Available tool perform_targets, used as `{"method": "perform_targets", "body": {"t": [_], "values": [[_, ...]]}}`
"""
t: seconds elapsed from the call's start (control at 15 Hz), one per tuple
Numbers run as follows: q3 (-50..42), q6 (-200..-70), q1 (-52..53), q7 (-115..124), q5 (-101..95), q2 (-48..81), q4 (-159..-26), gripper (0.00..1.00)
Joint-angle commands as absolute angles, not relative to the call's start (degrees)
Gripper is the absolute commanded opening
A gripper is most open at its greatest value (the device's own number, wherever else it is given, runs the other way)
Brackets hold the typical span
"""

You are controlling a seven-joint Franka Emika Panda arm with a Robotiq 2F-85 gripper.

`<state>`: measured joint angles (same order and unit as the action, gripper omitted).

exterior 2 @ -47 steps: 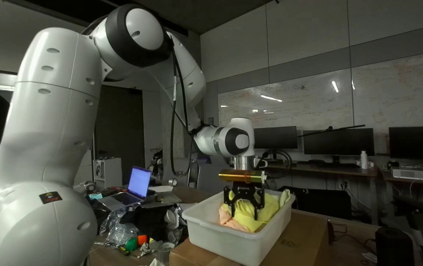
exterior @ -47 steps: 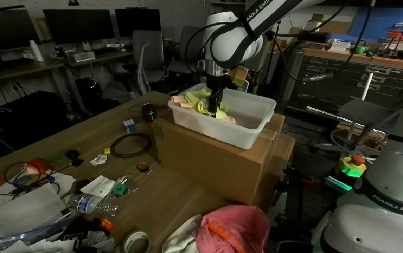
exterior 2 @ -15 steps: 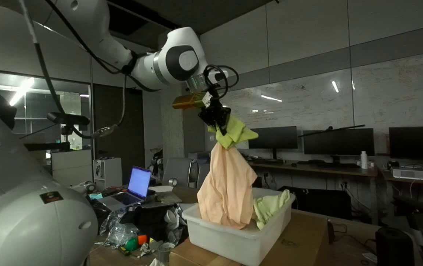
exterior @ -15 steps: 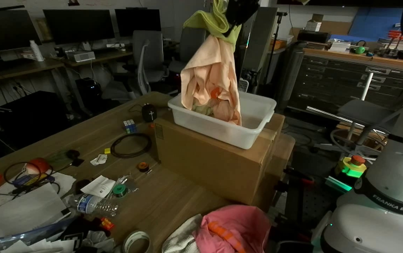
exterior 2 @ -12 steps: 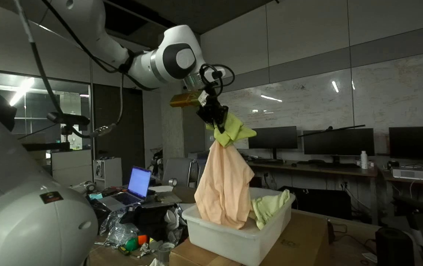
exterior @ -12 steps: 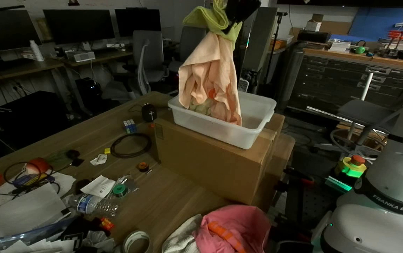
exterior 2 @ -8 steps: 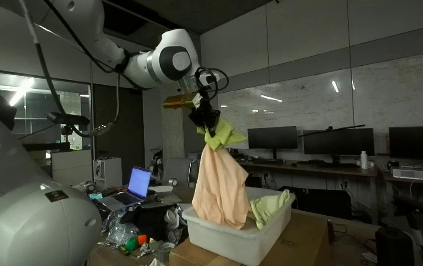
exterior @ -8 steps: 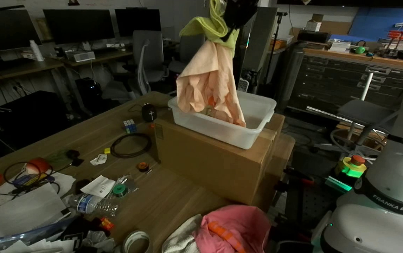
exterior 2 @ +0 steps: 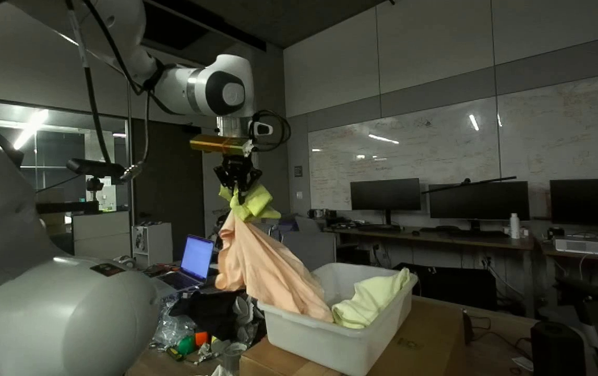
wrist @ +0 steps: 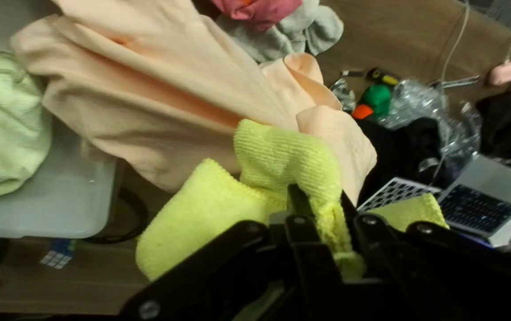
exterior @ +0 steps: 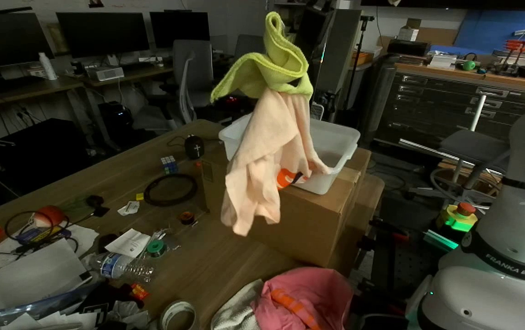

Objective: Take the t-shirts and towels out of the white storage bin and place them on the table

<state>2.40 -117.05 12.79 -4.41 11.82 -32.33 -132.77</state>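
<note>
Cluttered wooden table [exterior: 226, 266] — claw [wrist: 320, 198] gripping yellow towel [wrist: 237, 200] — peach cloth [exterior 2: 270, 271] hanging directly beneath.

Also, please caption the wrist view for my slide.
Gripper pinching a yellow towel, peach cloth below, pale green cloth in the bin.

Open laptop [exterior 2: 197, 257], puzzle cube [exterior: 169, 165] near coiled cable [exterior: 167, 203], plastic bottle [exterior: 125, 268]

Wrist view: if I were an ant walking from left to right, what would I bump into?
Pale green cloth → pink cloth → crumpled shiny scrap → round green thing → small pale-pink thing.
</note>
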Motion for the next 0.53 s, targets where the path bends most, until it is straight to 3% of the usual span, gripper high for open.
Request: {"method": "perform_targets", "body": {"t": [0.0, 0.47], "values": [[1.16, -110.18, 16.1, -11.5, 18.29, -27.24, -126.03, 0.06], [2.1, -92.38, 17.0, -20.17, 27.5, -18.45, -116.89, 0.06]]}}
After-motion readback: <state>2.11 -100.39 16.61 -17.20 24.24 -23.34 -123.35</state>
